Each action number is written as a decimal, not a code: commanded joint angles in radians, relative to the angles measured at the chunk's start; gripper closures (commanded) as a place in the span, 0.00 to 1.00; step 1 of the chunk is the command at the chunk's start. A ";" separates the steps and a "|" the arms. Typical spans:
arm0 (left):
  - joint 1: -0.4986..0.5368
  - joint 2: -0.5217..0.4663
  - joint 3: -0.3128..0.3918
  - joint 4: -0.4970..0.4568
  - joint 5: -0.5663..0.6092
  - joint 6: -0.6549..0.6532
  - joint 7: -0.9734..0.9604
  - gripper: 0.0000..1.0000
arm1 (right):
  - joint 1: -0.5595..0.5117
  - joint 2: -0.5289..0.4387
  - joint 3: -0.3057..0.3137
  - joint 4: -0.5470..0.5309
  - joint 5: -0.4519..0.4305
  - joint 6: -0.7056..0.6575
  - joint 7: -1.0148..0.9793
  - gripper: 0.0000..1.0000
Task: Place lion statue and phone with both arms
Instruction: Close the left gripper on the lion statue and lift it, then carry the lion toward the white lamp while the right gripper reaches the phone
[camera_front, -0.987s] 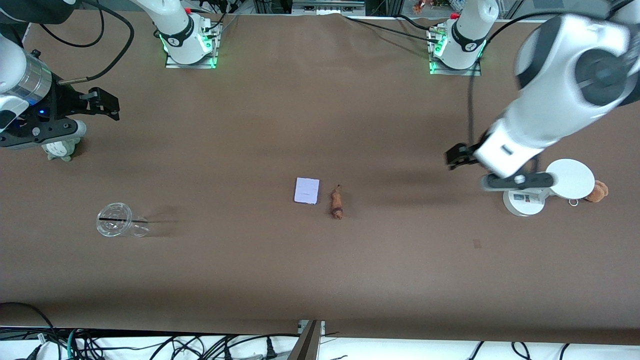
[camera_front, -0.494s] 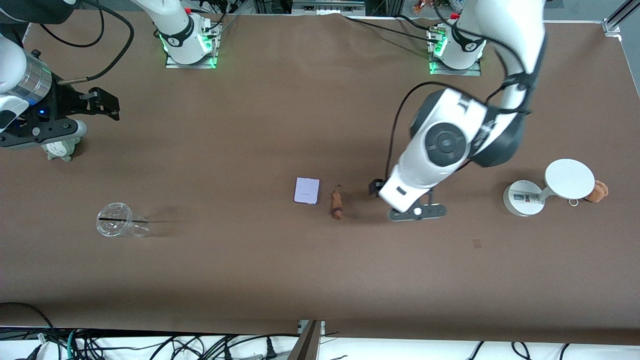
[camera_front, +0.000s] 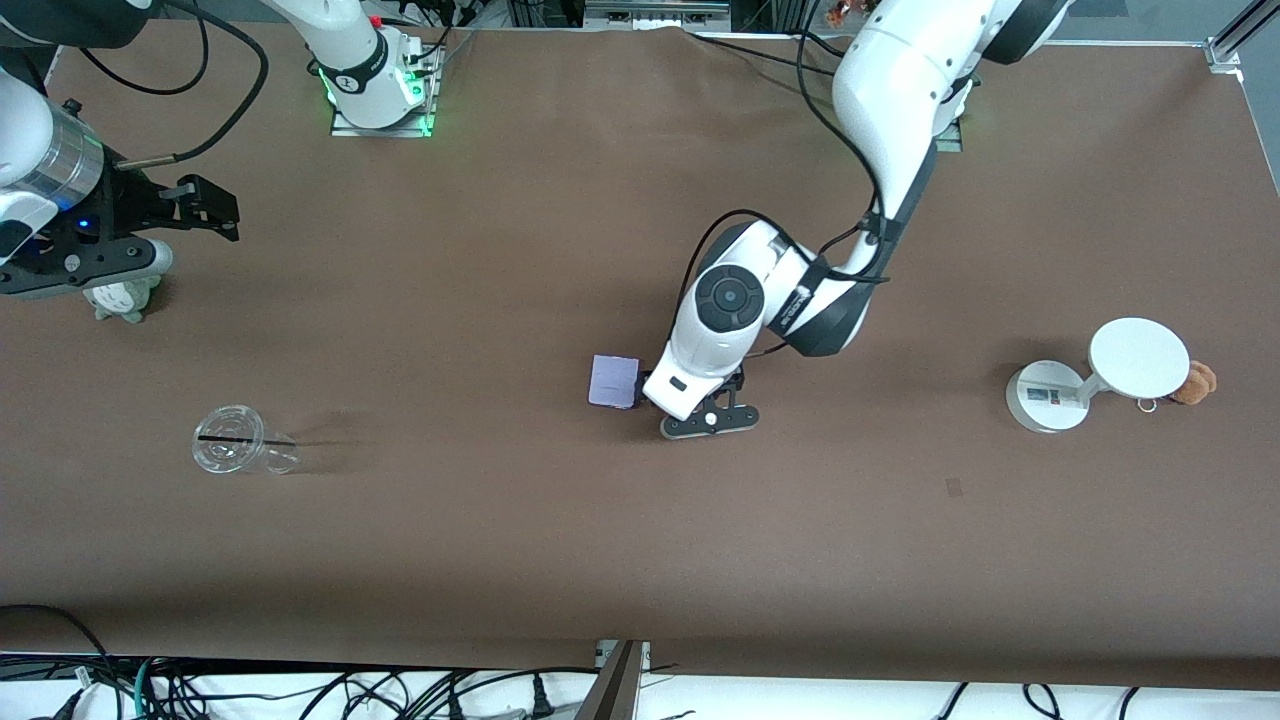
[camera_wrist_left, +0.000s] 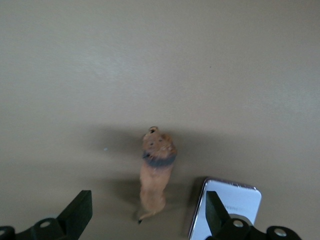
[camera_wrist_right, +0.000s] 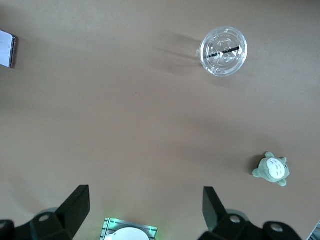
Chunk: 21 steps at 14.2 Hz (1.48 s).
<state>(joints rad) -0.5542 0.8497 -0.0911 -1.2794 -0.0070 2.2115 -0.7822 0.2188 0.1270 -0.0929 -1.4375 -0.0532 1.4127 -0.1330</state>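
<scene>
place: robot lab | evidence: bolted arm bases (camera_front: 378, 85), loose cables (camera_front: 300, 690)

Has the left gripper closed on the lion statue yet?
No: the left gripper is open over the lion statue, its fingers apart on either side.

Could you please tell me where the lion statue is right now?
The lion statue lies on the table beside the phone, toward the left arm's end, directly under the open left gripper; the front view hides it.

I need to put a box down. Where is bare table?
Bare: the brown stretch between the clear cup and the phone, and between the left claw and the white stand. Crowded: around the phone and lion statue, under the left claw.
</scene>
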 joint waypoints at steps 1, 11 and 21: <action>-0.021 0.045 0.040 0.048 0.007 0.028 -0.012 0.00 | 0.002 -0.006 0.002 -0.003 -0.002 0.006 0.010 0.00; -0.046 0.080 0.088 0.049 0.004 0.094 0.000 1.00 | 0.005 -0.006 0.002 -0.004 -0.002 0.002 0.010 0.00; 0.341 -0.174 0.030 -0.039 -0.015 -0.251 0.619 1.00 | 0.017 0.083 0.002 0.011 0.044 0.020 -0.004 0.00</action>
<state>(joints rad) -0.2774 0.7349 -0.0422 -1.2264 -0.0081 1.9848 -0.2778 0.2271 0.1715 -0.0923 -1.4375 -0.0273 1.4303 -0.1335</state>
